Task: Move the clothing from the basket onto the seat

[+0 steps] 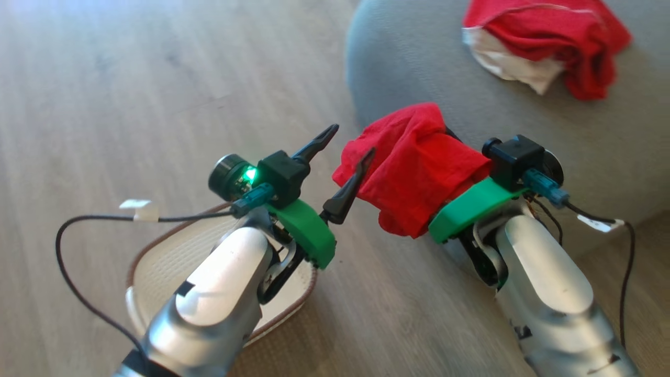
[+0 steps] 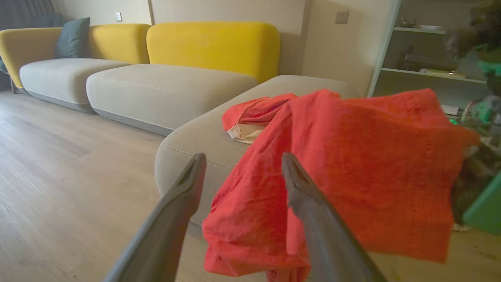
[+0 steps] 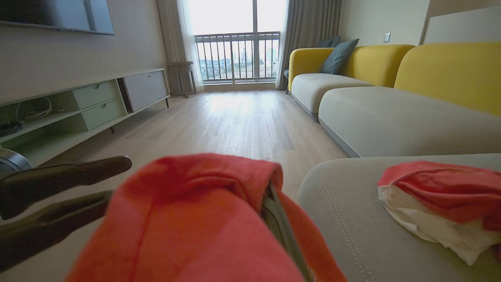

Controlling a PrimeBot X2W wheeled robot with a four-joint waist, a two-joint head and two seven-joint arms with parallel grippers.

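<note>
**Clothing: one piece in the right claw, one on the sofa**

Nearest the robot, the basket (image 1: 172, 262) stands on the wooden floor (image 1: 157, 104) beneath the left forearm, which hides much of it. Its brown braided rim and part of its cream inside show.

Above the basket's far edge, the left claw (image 1: 353, 140) stands wide open with nothing between its fingers. The tip of its inner finger is just beside the hanging cloth; whether it touches cannot be told.

The right claw (image 3: 272, 196) is closed tight on a red garment (image 1: 419, 167). The cloth drapes over both fingers and hides them almost wholly, with a bunched fold hanging below. This garment hangs in the air over the floor, beside the rounded near corner of the sofa (image 1: 419, 68) and apart from the basket.

Farther on, a second garment (image 1: 549, 42), red with a white panel, lies crumpled on the grey seat. It is back from that corner and well apart from the held piece. A line of pale stitching follows the seat's rounded edge.

Beyond it the sofa carries on as more grey seats with yellow backs (image 3: 450, 70), and a blue-grey cushion (image 3: 338, 56) leans at the far end. A low cabinet (image 3: 98, 102) runs along the opposite wall. At the far end of the room, a tall window (image 3: 238, 51) with a railing lets in bright light.
</note>
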